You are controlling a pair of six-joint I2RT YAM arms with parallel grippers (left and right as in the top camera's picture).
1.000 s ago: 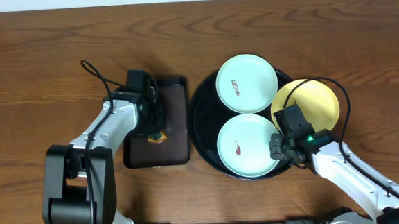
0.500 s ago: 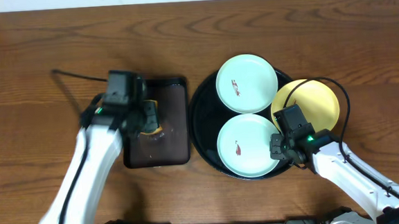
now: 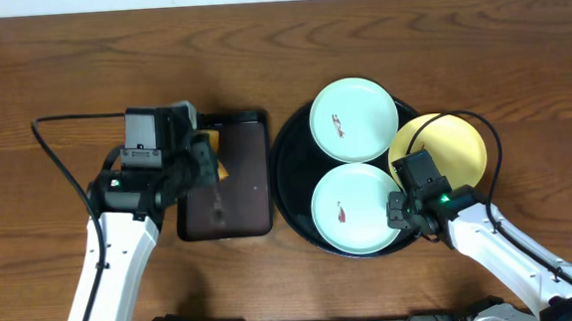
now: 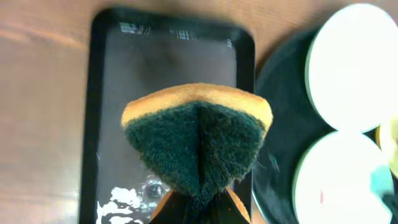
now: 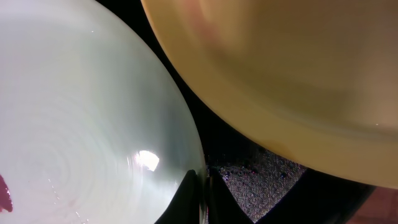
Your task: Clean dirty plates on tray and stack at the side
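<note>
The round black tray (image 3: 289, 170) holds two mint-blue plates, a far one (image 3: 353, 119) and a near one (image 3: 354, 210), each with a red smear. A pale yellow plate (image 3: 454, 145) leans at the tray's right side. My right gripper (image 3: 401, 216) is shut on the near mint plate's right rim (image 5: 201, 186); the yellow plate (image 5: 280, 74) fills the upper right of that wrist view. My left gripper (image 3: 205, 165) is shut on a folded sponge (image 4: 196, 134), yellow with a dark green scouring face, held above the rectangular tray.
A smaller rectangular black tray (image 3: 253, 197) lies left of the round tray, with white foam (image 4: 124, 200) on its near end. Bare wooden table (image 3: 52, 75) spreads to the left and back.
My left arm has lifted the sponge off the rectangular tray. The right arm and the plates have not moved.
</note>
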